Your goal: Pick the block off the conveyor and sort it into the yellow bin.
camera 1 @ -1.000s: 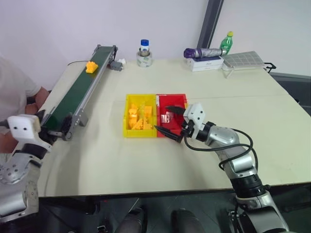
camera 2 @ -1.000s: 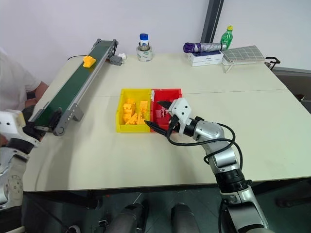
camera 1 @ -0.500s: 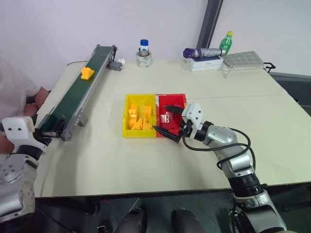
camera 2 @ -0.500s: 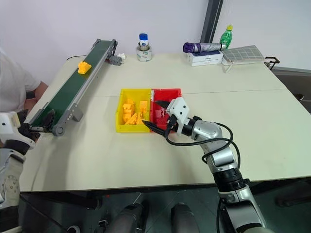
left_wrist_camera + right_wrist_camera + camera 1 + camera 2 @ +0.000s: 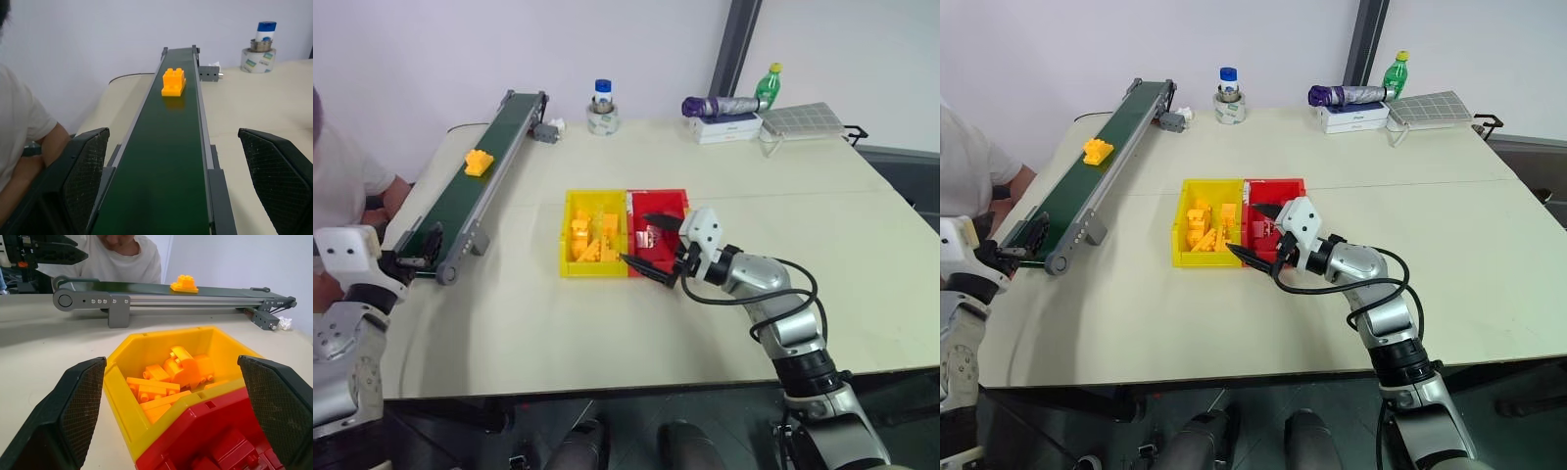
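The block (image 5: pixel 477 162), a small yellow studded brick, rides on the conveyor (image 5: pixel 450 211) about halfway along the dark green belt. It also shows as the block (image 5: pixel 173 82) straight ahead in the left wrist view. My left gripper (image 5: pixel 426 248) is open at the belt's near end, level with it, with nothing between the fingers. The yellow bin (image 5: pixel 566 235) sits mid-table, holding a heap of yellow bricks. My right gripper (image 5: pixel 636 240) hovers open and empty at the bins' front edge, where yellow and red meet.
A red bin (image 5: pixel 656 193) is joined to the yellow one's right side. At the table's far edge stand a jar on a tape roll (image 5: pixel 604 110), white boxes (image 5: pixel 729 127), a green bottle (image 5: pixel 771 86) and a grey pad (image 5: pixel 801 119). A person (image 5: pixel 342 181) sits beside the conveyor.
The block has travelled down the belt from near its far end towards my left gripper. My left arm has shifted a little; my right arm has kept nearly still.
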Tool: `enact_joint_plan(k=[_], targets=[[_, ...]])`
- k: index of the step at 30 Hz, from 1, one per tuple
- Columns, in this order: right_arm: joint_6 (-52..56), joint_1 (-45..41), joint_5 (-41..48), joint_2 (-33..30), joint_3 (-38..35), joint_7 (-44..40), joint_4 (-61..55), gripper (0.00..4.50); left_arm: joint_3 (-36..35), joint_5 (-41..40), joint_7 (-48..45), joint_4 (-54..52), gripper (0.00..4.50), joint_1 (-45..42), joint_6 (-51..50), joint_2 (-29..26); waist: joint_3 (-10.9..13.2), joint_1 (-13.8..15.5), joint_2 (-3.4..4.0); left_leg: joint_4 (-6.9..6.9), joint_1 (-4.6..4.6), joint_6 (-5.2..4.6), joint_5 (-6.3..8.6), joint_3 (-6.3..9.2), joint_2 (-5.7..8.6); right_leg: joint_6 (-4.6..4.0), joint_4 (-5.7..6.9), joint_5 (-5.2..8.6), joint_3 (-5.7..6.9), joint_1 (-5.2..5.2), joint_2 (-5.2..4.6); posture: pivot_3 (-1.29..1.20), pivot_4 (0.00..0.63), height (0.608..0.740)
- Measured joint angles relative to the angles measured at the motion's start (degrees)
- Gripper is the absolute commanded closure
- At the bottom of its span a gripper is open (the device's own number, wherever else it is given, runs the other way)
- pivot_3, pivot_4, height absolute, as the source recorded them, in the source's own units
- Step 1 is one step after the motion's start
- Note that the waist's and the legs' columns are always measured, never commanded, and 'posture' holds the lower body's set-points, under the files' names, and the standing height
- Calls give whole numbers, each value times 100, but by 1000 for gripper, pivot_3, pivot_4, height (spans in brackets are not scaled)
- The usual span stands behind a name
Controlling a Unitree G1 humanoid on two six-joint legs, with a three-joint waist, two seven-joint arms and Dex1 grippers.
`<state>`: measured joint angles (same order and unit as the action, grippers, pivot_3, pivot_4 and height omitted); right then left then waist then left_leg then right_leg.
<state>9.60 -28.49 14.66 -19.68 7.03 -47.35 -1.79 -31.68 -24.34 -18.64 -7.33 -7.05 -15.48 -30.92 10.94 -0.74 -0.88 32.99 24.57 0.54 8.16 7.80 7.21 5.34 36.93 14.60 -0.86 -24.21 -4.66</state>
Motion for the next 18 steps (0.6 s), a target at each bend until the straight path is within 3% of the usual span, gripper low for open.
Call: enact_joint_plan(k=[8,18], targets=[[-1,-31,-12,1,4,-7,10,0,178,66,278,63,52,-417,-772,-308,0,0,0,0,0,0,0,0,0,0,0,0,1,0,1,0,150,740],[-19,-28,-58,73,43,148,10,0,700,138,-147,1172,52,-1547,-1742,-1057,0,-2,0,-2,0,0,0,0,1,2,2,-1,1,-5,2,0,150,740]])
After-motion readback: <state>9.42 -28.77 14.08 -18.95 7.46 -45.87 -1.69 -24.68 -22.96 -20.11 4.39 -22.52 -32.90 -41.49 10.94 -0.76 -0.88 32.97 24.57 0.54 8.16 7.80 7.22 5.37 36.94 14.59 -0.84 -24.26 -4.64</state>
